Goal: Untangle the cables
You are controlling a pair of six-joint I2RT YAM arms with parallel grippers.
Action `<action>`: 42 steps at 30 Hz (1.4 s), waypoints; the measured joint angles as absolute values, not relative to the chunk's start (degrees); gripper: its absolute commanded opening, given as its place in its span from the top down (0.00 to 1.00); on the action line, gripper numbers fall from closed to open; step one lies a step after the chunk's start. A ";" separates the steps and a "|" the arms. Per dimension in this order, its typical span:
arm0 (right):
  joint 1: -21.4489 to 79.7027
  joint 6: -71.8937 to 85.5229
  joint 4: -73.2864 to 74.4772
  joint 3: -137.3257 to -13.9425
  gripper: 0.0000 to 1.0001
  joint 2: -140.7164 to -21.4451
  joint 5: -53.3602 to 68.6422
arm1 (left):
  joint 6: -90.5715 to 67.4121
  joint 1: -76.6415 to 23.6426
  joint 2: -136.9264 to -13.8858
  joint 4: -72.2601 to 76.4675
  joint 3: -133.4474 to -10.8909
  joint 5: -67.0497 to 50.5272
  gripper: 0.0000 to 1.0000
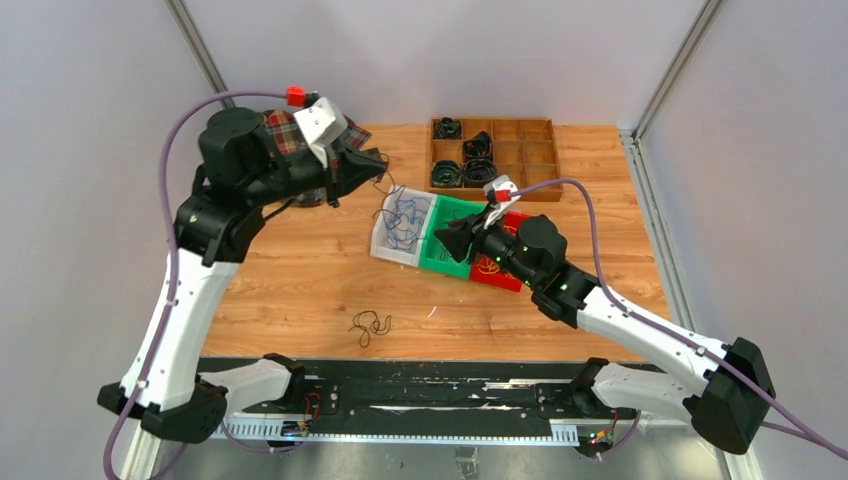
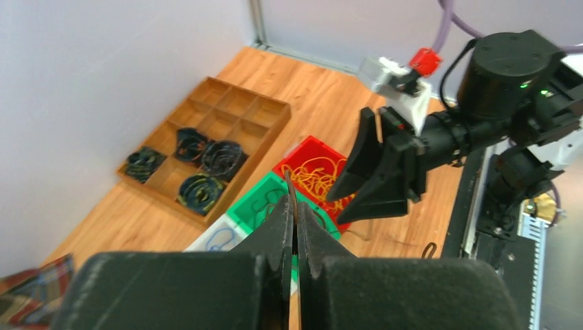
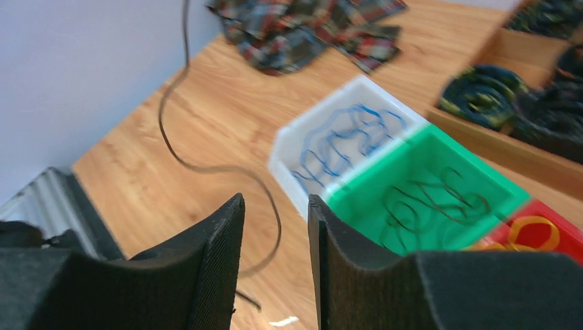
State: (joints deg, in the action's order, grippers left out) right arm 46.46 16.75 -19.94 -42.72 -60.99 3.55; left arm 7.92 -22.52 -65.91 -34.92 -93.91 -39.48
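Note:
My left gripper (image 1: 376, 162) is raised over the back left of the table and shut on a thin black cable (image 1: 386, 185) that hangs down from it. In the left wrist view its jaws (image 2: 295, 210) pinch that cable (image 2: 293, 191). My right gripper (image 1: 447, 240) is open and empty, high over the green bin. In the right wrist view the hanging cable (image 3: 180, 159) curves down just beyond its open jaws (image 3: 275, 206), not touching them. A small clump of black cable (image 1: 370, 325) lies on the table near the front.
Three bins stand side by side: a white bin (image 1: 383, 240) with blue cables, a green bin (image 1: 438, 262) with black cables, and a red bin (image 1: 498, 280) with orange cables. A wooden tray (image 1: 540, 150) holds black coiled rolls. A plaid cloth (image 1: 288, 132) lies at the back left.

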 measured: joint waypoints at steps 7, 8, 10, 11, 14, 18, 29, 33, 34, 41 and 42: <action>40.18 17.37 -15.20 -40.21 0.65 -61.19 0.27 | 6.66 -27.03 -72.51 -29.74 -94.13 -40.88 1.00; 39.70 17.41 -15.14 -39.79 0.65 -61.19 -0.01 | 6.63 -27.29 -73.34 -29.19 -94.13 -40.95 1.00; 38.79 17.41 -15.07 -38.96 0.66 -61.19 -0.34 | 6.37 -27.62 -75.53 -27.73 -94.15 -41.04 1.00; 38.44 17.41 -15.07 -38.70 0.66 -61.19 -0.45 | 6.20 -27.68 -76.75 -27.03 -94.19 -41.06 1.00; 37.15 17.39 -15.07 -38.20 0.67 -61.21 -0.71 | 5.74 -27.73 -81.30 -25.98 -95.33 -41.01 1.00; 35.66 17.41 -15.09 -37.60 0.67 -61.49 -0.97 | 5.80 -27.79 -86.91 -25.82 -98.10 -40.91 1.00; 31.77 18.76 -13.17 -34.50 0.70 -60.64 -2.24 | 8.10 -28.88 -94.91 -25.87 -99.66 -38.26 1.00; 30.83 19.73 -11.90 -32.91 0.71 -59.05 -2.87 | 10.22 -29.85 -97.17 -26.30 -99.31 -36.10 0.99; 30.57 19.99 -11.73 -32.60 0.71 -58.63 -3.05 | 10.61 -30.06 -97.67 -26.35 -99.18 -35.66 1.00; 29.15 21.50 -11.38 -30.61 0.72 -56.82 -4.05 | 12.47 -31.86 -99.15 -26.96 -96.55 -33.71 0.99; 28.97 21.65 -11.09 -30.48 0.73 -56.47 -4.21 | 12.64 -32.34 -99.35 -26.98 -95.98 -33.39 0.99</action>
State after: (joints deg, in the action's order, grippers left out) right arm 28.97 21.65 -11.09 -30.48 -56.47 -4.21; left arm 12.64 -32.34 -99.35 -26.98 -95.98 -33.39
